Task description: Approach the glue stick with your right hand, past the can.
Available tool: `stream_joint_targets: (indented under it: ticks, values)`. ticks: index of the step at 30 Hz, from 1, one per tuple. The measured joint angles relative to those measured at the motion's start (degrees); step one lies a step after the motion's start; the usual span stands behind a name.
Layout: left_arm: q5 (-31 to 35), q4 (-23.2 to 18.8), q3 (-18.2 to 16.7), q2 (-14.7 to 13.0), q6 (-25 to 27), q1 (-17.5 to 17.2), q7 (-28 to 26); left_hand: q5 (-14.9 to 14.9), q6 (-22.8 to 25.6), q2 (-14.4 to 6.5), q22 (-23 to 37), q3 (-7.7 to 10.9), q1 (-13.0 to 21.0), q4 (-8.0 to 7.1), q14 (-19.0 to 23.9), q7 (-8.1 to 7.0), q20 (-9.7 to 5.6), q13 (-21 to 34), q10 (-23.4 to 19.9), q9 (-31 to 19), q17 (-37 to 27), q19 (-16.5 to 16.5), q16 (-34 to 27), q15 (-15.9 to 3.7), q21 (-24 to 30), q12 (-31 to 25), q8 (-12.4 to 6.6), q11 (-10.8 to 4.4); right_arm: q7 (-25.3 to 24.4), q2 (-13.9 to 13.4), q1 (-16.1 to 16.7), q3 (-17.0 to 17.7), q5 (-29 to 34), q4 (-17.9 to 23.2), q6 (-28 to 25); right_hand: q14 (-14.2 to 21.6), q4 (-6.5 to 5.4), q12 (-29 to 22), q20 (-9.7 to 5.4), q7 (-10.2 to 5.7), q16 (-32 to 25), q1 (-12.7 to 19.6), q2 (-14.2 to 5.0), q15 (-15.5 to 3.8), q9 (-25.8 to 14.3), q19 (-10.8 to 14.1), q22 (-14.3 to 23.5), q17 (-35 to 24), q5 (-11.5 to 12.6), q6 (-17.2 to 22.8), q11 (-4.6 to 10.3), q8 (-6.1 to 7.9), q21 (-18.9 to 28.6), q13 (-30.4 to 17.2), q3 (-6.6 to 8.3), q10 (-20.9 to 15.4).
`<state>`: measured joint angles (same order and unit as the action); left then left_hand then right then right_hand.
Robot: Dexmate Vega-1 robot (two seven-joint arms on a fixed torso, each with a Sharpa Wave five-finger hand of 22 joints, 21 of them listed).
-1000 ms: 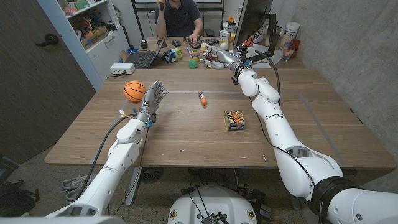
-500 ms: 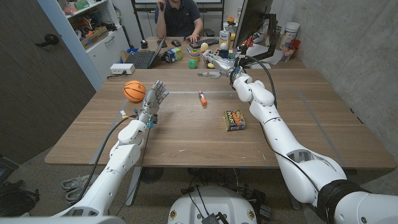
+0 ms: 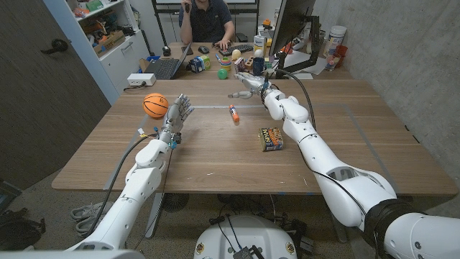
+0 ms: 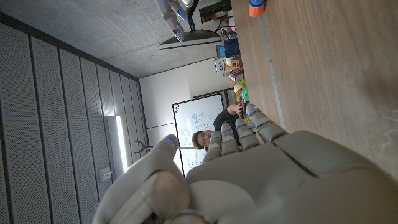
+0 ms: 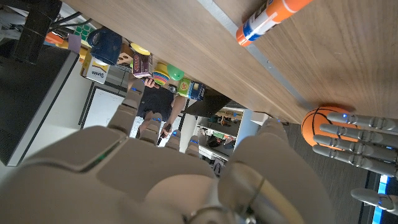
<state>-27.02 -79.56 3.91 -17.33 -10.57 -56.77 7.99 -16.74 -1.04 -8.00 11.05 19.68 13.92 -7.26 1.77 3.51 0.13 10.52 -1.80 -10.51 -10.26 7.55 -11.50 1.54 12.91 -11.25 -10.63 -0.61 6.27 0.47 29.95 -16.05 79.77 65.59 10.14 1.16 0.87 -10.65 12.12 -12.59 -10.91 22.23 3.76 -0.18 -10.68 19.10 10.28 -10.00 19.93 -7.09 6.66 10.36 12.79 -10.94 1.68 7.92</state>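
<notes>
The glue stick (image 3: pixel 233 113), white with an orange cap, lies on the wooden table (image 3: pixel 215 155) near its middle; the right wrist view shows the glue stick (image 5: pixel 270 17) too. A flat can (image 3: pixel 271 139) with a yellow and red label lies nearer to me, to the right of the stick. My right hand (image 3: pixel 246 85) hovers open over the far part of the table, beyond the can and a short way behind the stick, fingers pointing left. My left hand (image 3: pixel 177 115) is held open, fingers pointing forward, beside an orange basketball (image 3: pixel 155 105).
A person (image 3: pixel 208 18) sits behind the table's far edge among a laptop (image 3: pixel 165 67), toys and bottles. A monitor (image 3: pixel 291 21) stands at the far right. In the right wrist view the basketball (image 5: pixel 323 124) and my left hand's fingers (image 5: pixel 354 134) appear together.
My right hand has swung left and nearer from the table's far edge, closing on the glue stick. The left hand, ball, can and stick have stayed put.
</notes>
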Motion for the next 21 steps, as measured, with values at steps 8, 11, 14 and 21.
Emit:
stream_joint_targets:
  ticks: [8,11,14,21]
  values:
    - [0.1,0.69,-0.49,0.17,0.4,0.41,0.24,0.0,-0.08,0.0,0.0,0.0,0.0,0.0,0.0,0.08,0.0,0.0,0.0,0.0,0.0,0.0,0.0,0.0,-0.21,0.0,0.0,0.0,0.55,0.26,-1.8,-1.34,-0.66,-3.73,-0.11,1.01,0.15,-0.44,0.16,0.32,-0.17,1.13,-0.36,-0.55,0.0,4.41,0.0,0.0,0.44,-0.93,-0.84,0.28,0.86,0.0,-0.16,-0.85]
    - [0.18,1.19,-0.63,0.27,0.4,0.62,0.45,0.0,-0.08,0.0,0.03,0.0,0.0,0.0,0.0,0.08,0.0,0.0,0.0,0.0,0.0,0.0,0.0,0.0,-0.22,0.0,0.0,0.0,0.95,0.32,-2.41,-1.97,-0.89,-4.88,0.1,1.01,0.4,-0.44,0.16,0.1,-0.17,1.42,-0.08,-0.55,0.0,5.22,0.0,0.0,0.44,-1.32,-0.84,0.28,0.86,0.0,-0.4,-0.85]
    - [0.27,1.62,-0.73,0.38,0.4,0.85,0.58,0.0,-0.08,0.0,0.3,0.0,0.0,0.0,0.0,0.08,0.0,0.0,0.0,0.0,0.0,0.0,0.0,0.0,-0.22,0.0,0.0,0.0,1.47,0.33,-2.83,-2.68,-1.02,-5.84,0.71,1.22,0.4,-0.44,0.35,0.1,-0.17,1.43,-0.1,-0.75,-0.11,5.45,-0.14,0.0,0.44,-1.32,-0.84,0.28,0.86,0.0,-0.4,-0.85]
    - [0.46,2.29,-0.89,0.55,0.2,1.29,0.89,0.0,-0.08,0.0,0.3,0.0,0.0,0.0,0.0,0.08,0.0,0.0,0.0,0.0,0.0,0.0,0.0,0.0,-0.22,0.0,0.0,0.0,2.93,0.28,-3.38,-4.15,-1.11,-7.05,2.13,1.21,0.39,-0.44,0.26,0.42,-0.17,1.79,-0.45,-0.75,-0.13,6.16,-0.16,0.14,0.64,-1.64,-1.14,0.28,0.86,0.0,-0.4,-1.16]
